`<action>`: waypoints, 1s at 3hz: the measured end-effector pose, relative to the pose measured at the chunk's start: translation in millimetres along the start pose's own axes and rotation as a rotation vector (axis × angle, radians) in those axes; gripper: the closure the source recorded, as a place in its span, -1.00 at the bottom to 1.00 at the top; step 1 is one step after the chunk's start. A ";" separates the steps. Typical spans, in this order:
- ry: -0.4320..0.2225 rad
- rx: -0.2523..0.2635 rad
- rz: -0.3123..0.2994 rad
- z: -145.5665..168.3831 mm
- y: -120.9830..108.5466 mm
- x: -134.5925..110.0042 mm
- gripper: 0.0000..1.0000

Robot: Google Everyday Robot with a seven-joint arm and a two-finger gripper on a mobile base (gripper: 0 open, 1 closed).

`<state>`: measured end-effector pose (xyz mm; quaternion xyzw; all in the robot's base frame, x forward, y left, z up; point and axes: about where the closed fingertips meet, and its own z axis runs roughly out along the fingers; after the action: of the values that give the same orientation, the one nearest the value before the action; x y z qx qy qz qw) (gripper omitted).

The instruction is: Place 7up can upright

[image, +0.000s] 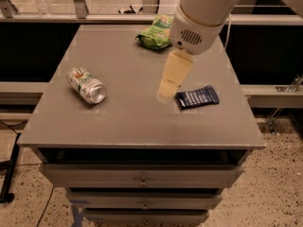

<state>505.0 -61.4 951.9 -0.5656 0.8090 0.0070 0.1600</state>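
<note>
Gripper (167, 89): a pale cream piece hanging from the wrist, slanting down and to the left, its tip well above the middle of the tabletop just beside the blue packet's left end. Whether it is spread or closed up cannot be told from this angle, and it holds nothing that shows.

Above it, the arm (201, 13) comes in from the top right as a bulky white housing with a small vent grille facing the camera.

A grey cabinet (142, 126) with drawers carries everything.

At the far edge lies a green snack bag (154, 35), its print unreadable.

The 7up can (86, 85) lies on its side on the left part of the top, well apart from the gripper, shiny end turned to the front right. Green markings and a red spot show, no legible lettering.

The dark blue packet (197, 97) lies flat with white writing too small to read.
</note>
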 end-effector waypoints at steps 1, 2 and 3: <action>0.011 -0.019 0.037 16.5 7.4 -46.0 -1.00; 0.038 -0.023 0.084 41.6 13.7 -88.1 -1.00; 0.064 -0.016 0.138 65.5 12.5 -121.5 -1.00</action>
<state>547.5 66.6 920.1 -0.5097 0.8506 0.0063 0.1289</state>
